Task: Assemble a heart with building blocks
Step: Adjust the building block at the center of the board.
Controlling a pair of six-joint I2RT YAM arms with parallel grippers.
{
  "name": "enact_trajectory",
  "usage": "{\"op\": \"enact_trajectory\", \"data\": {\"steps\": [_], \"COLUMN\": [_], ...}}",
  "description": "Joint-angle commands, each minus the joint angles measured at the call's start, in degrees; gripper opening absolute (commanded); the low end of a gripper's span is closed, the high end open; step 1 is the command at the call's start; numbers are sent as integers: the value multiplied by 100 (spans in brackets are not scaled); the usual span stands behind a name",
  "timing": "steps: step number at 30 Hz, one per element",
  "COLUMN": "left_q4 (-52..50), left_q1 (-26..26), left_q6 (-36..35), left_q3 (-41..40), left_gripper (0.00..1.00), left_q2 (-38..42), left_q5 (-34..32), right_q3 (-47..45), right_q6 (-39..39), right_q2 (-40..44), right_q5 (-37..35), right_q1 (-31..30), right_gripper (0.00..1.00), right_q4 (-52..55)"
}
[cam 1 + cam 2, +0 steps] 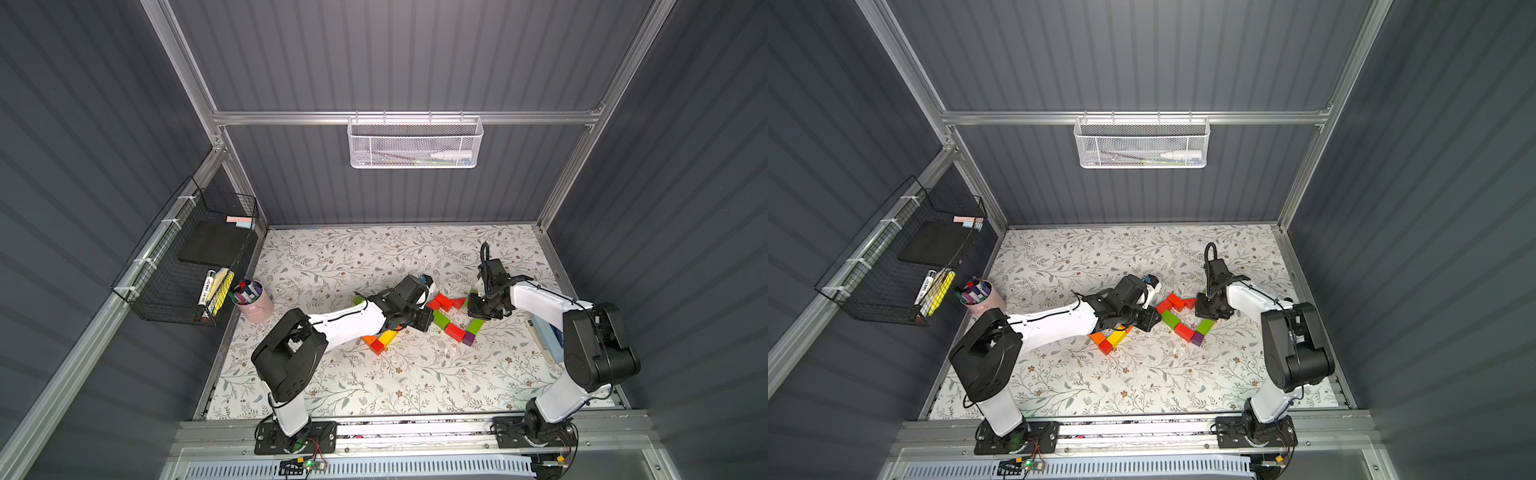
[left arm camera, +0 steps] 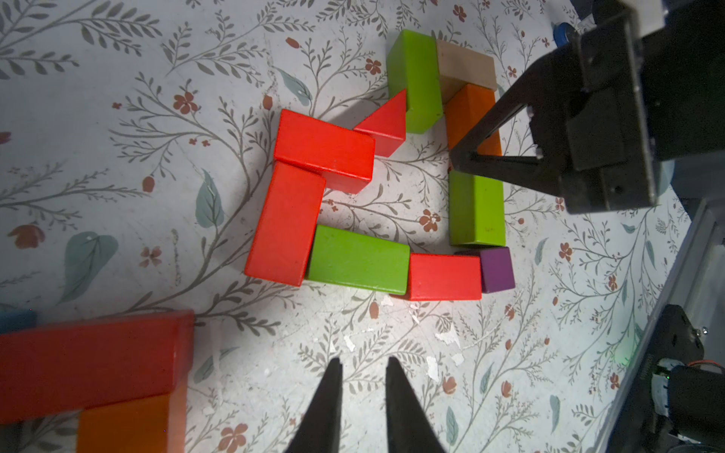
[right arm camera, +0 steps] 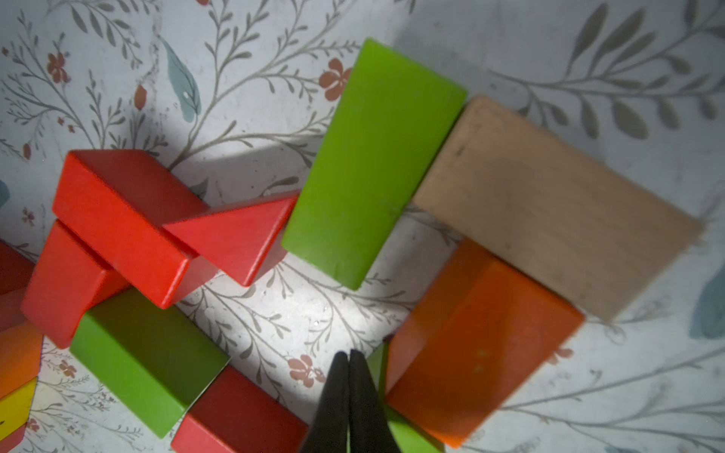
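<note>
Counter: the floral-patterned counter (image 1: 415,374) carries the painted wooden building blocks (image 1: 453,322) in two groups near its middle, between the two wrists.
Ring group: in the left wrist view ten blocks lie end to end in a nearly closed ring; two red bricks (image 2: 323,151) meet at a corner; a green brick (image 2: 357,259), a shorter red block (image 2: 445,276) and a purple cube (image 2: 497,270) follow in a row; a second green brick (image 2: 476,210) and an orange brick (image 2: 469,113) form the next side; a plain tan brick (image 2: 465,66) and a third green brick (image 2: 418,78) cap it; a red triangular wedge (image 2: 386,125) touches that third green brick and one red brick.
Second group: a long red brick (image 2: 90,361) has an orange block (image 2: 129,423) against it; in both top views a yellow block (image 1: 388,334) shows beside the left forearm.
Left fingers: the left fingers (image 2: 327,404) stand slightly apart with nothing between them; they point at bare counter between the groups.
Right fingers: the right fingers (image 3: 333,408) are pressed together, gripping nothing; their tips sit inside the ring, at the seam between the orange brick and the second green brick; contact cannot be told.
Surroundings: a pink cup of marker pens (image 1: 255,305) stands at the counter's left edge; a black wire basket (image 1: 183,266) hangs on the left wall; a white mesh basket (image 1: 415,143) hangs on the back wall.
</note>
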State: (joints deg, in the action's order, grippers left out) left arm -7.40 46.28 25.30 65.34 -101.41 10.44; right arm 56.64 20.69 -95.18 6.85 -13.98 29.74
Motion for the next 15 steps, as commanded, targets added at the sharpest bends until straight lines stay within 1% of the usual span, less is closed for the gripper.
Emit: {"op": "enact_trajectory", "data": {"steps": [1, 9, 15], "left_q4": [-17, -25, -33], "left_q1": [-41, -42, -42], "left_q6": [-138, -134, -128], "left_q3": [-42, -38, -23], "left_gripper": [23, 23, 23], "left_q2": [23, 65, 68], "left_q5": [-49, -68, -72], "right_q3": [-48, -92, -277], "right_q6": [-82, -229, -268], "right_q2": [155, 307, 366], "right_q5": [-17, 645, 659], "right_q1": [-17, -147, -224], "right_gripper": [7, 7, 7], "right_q4": [104, -178, -123]}}
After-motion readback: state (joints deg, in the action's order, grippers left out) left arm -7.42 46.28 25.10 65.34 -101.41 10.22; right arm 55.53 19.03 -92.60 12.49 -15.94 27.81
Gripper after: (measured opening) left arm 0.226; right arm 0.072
